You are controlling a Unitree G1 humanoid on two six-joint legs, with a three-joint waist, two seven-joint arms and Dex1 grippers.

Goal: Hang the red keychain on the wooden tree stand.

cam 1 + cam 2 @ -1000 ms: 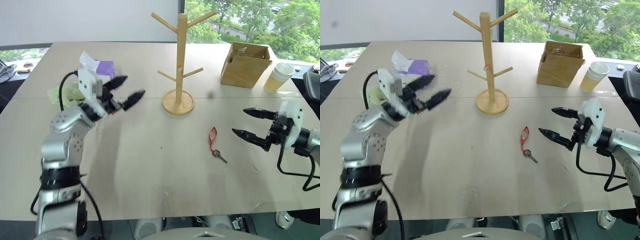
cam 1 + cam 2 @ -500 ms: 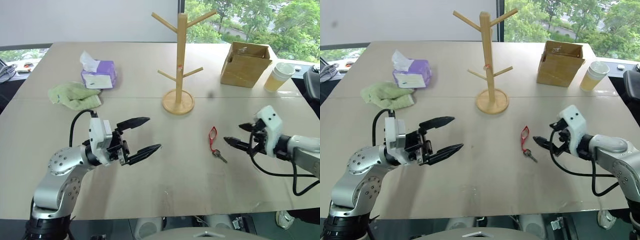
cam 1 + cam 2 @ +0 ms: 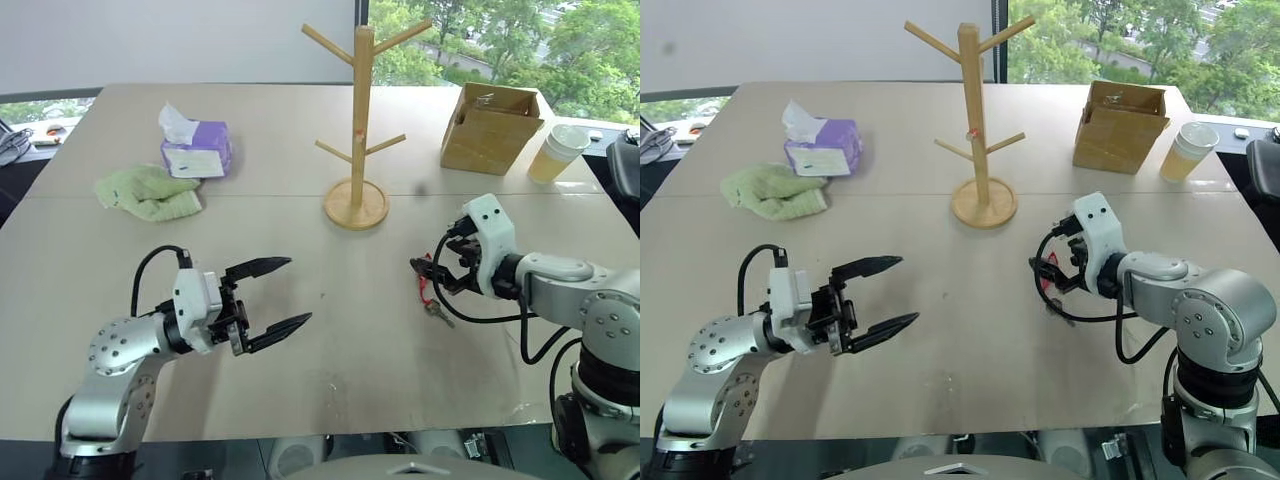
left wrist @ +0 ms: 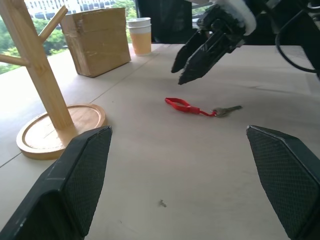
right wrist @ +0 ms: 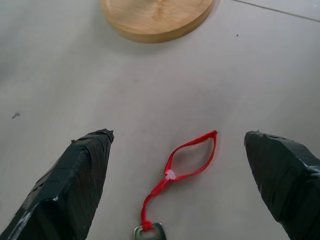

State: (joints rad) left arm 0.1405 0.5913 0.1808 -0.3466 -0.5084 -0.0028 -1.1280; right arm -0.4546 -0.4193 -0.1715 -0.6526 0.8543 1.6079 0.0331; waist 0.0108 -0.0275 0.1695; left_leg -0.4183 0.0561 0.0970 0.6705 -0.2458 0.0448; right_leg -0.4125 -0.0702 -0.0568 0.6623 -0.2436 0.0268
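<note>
Jaws of right gripper [image 5: 175,165] stood open, straddling red keychain [image 5: 187,160], long axis running back toward wrist.

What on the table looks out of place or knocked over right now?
Nothing stands out. The red keychain lies flat on the table, untangled, between the open fingers of the right gripper. The wooden stand is upright, as are the cardboard box and paper cup. No spill is visible.
</note>
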